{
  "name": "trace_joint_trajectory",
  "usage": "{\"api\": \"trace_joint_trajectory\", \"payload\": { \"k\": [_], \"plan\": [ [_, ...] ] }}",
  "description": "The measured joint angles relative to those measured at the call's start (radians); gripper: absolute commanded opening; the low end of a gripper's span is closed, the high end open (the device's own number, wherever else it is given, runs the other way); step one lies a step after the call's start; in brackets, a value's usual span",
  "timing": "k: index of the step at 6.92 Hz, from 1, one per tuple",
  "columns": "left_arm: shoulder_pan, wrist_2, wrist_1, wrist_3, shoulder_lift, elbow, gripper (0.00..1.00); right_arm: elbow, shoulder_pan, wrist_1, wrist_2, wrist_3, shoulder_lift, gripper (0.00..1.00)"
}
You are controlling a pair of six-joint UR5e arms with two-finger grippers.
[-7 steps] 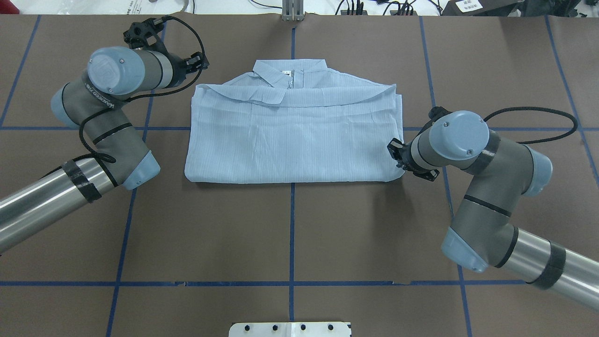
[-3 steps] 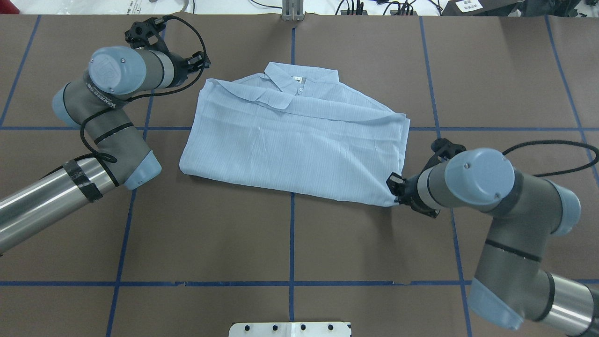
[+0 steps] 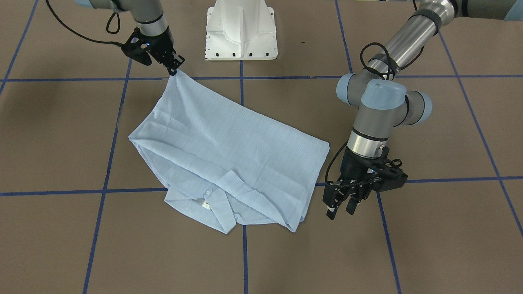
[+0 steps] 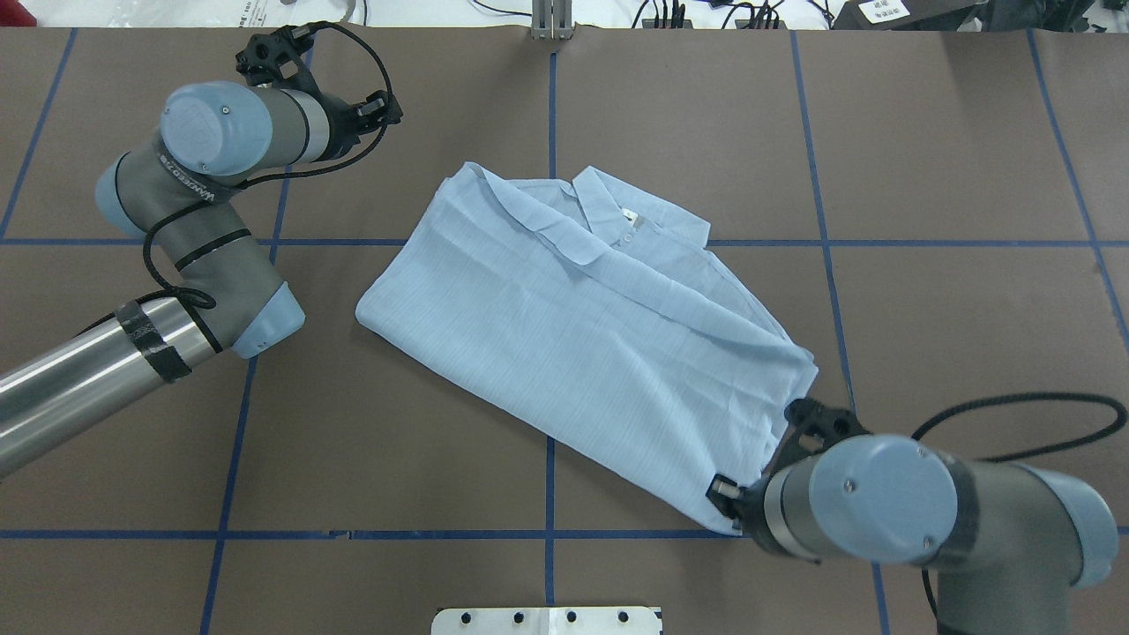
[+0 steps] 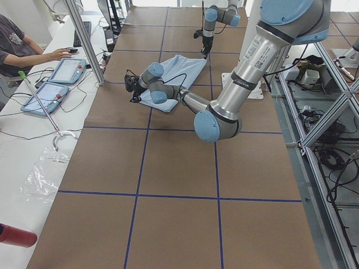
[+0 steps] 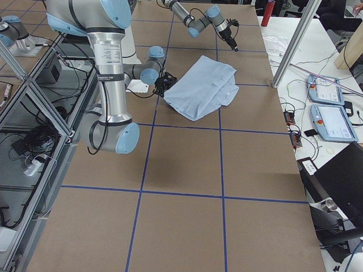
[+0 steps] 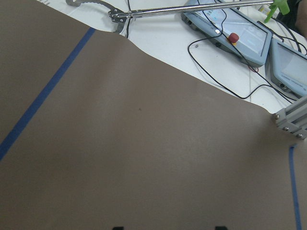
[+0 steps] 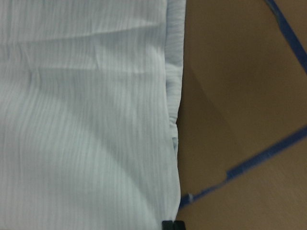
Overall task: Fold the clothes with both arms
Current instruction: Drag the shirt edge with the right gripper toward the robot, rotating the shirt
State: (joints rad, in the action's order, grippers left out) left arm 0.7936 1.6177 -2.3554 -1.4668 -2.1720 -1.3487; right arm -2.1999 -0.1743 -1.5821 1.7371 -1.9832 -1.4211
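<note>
Well, the job looks about half done. The big brown bench holds one blue shirt. It lies out in front of the white base, slanted, with one corner near the base and the collar end far from it. The shirt is already folded into a flat, wide block, and no sleeves stick out. I think it needs one or two more folds to be small and neat.

The right arm is bent close to the base. The left arm reaches far out from the base. The right fingers pinch the shirt corner nearest the base. The left fingers are spread wide and hold nothing, about as far from the base as the collar. The collar lies open, with a tiny white label in it.

The bench is smooth and brown with blue tape lines. Past the edge farthest from the base is a white desk with screens.
</note>
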Motion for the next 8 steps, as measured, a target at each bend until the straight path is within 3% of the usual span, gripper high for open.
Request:
{"api": "trace_joint_trajectory", "payload": {
  "k": [1,2,4,5,6,8],
  "plan": [
    [0.0,0.049,0.001,-0.001,0.025,-0.058,0.7,-0.037,0.115,-0.064,0.004,-0.028,-0.005,0.41],
    [-0.004,0.111,0.002,-0.02,0.063,-0.129,0.7,-0.052,0.224,-0.091,-0.003,-0.079,-0.006,0.99],
    [-0.038,0.171,0.004,-0.109,0.11,-0.227,0.72,-0.06,0.358,-0.104,-0.059,-0.174,-0.009,1.0],
    [-0.07,0.177,0.006,-0.148,0.144,-0.276,0.73,-0.066,0.36,-0.105,-0.073,-0.199,-0.008,1.0],
    [-0.108,0.177,0.016,-0.179,0.192,-0.335,0.73,-0.077,0.314,-0.105,-0.075,-0.207,-0.006,1.0],
    [-0.199,0.139,0.076,-0.25,0.278,-0.436,0.75,-0.061,0.109,-0.099,-0.068,-0.168,0.01,1.0]
  ]
}}
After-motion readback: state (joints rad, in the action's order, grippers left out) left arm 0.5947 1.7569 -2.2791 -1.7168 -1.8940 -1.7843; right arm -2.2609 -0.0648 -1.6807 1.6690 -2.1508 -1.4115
